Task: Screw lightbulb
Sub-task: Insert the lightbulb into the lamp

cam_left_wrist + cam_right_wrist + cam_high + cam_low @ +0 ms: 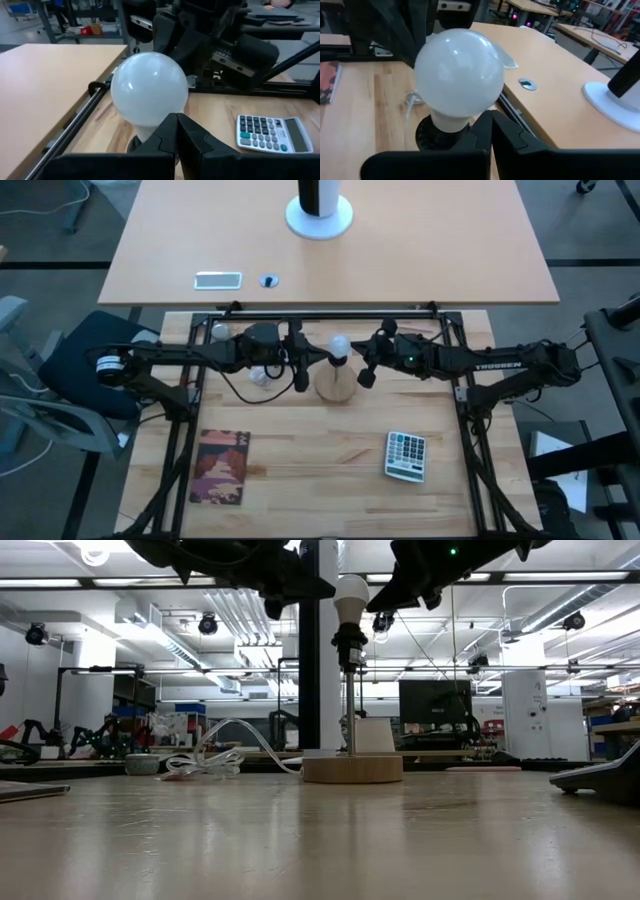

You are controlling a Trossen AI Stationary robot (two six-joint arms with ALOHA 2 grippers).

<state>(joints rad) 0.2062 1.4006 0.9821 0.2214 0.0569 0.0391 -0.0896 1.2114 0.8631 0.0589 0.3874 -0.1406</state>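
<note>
Wooden table (300, 470), lightbulb (341, 343) between 2 shut hands, calculator (406, 455) apart

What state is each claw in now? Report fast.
Left claw: closed, empty, beside the lightbulb.
Right claw: closed, empty, beside the lightbulb.

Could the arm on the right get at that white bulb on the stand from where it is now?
Probably yes. The right gripper, shut, sits just beside the lightbulb, which stands in the socket atop the wooden lamp base. The shut left gripper flanks the other side, leaving the right's approach free.
</note>
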